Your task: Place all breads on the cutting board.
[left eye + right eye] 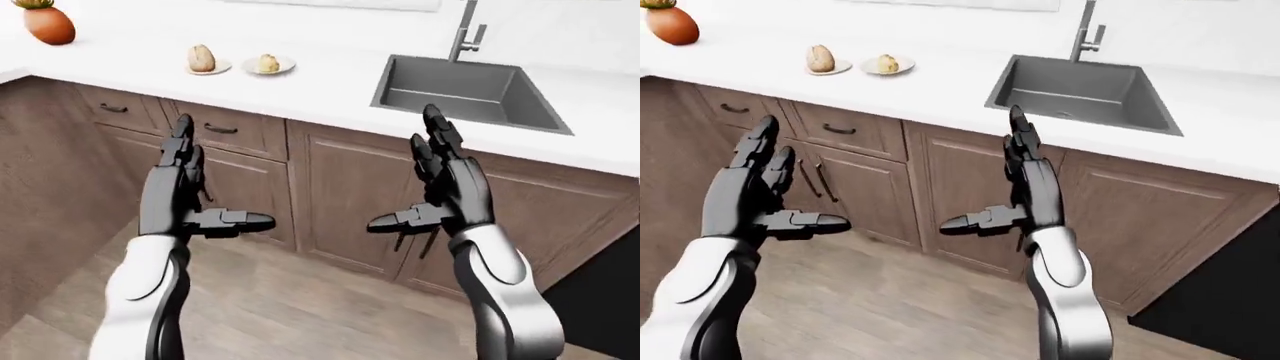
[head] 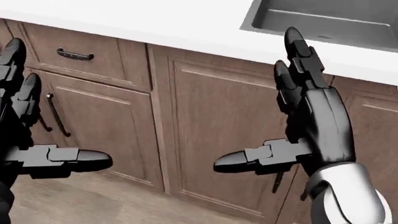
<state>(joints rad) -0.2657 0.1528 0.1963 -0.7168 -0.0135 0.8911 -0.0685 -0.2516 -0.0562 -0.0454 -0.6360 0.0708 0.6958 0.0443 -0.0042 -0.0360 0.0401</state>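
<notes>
Two breads lie on small white plates on the white counter at the top left of the left-eye view: a tall brown loaf (image 1: 202, 58) and a smaller pale roll (image 1: 268, 64). No cutting board shows in any view. My left hand (image 1: 190, 187) is open and empty, held up before the wooden cabinets, well below the breads. My right hand (image 1: 430, 180) is open and empty, raised before the cabinet below the sink.
A grey sink (image 1: 465, 91) with a tall faucet (image 1: 462, 34) is set in the white counter (image 1: 330, 90) at the upper right. An orange pot (image 1: 49, 24) stands at the top left. Brown cabinets (image 1: 340, 187) with dark handles run below. Wooden floor (image 1: 300, 307) lies underneath.
</notes>
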